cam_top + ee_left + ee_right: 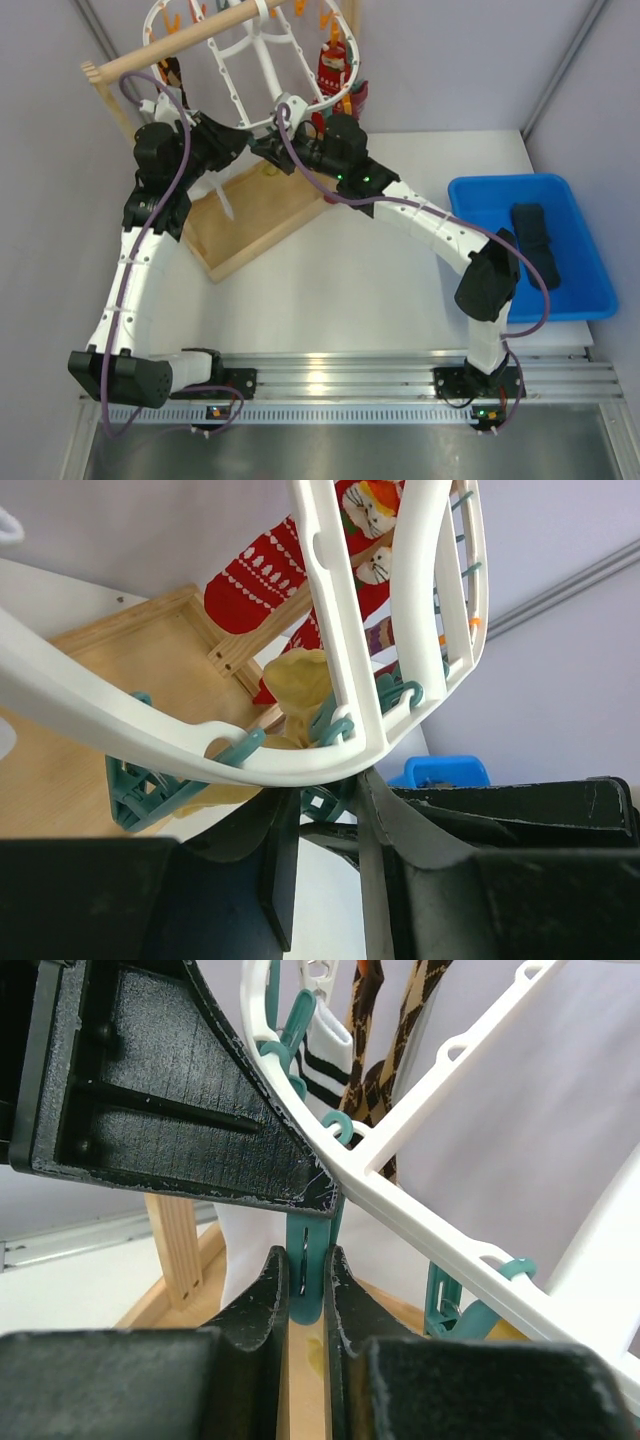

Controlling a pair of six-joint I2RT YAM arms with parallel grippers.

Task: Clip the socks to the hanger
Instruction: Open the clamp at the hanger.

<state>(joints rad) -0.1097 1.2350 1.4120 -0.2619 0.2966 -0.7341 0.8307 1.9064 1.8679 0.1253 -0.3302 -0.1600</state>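
Here, right hand [305, 1258] tight around teal clip [300, 1232].

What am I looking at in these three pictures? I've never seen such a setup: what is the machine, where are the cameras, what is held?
Two robot arms are bolted at the near edge of the table, each ending in a two-finger gripper. The overhead picture looks down from above and behind them. The other two come from cameras on the wrists, so the black shapes at the bottom there are that arm's own fingers. On the table stand a wooden base and a blue bin holding dark socks. Above the base hangs a white hanger ringed with clips. A red sock hangs from it, and a yellow sock shows beside its teal clips. The left gripper seems to grip the hanger's rim. The right gripper is pinched shut on a teal clip.
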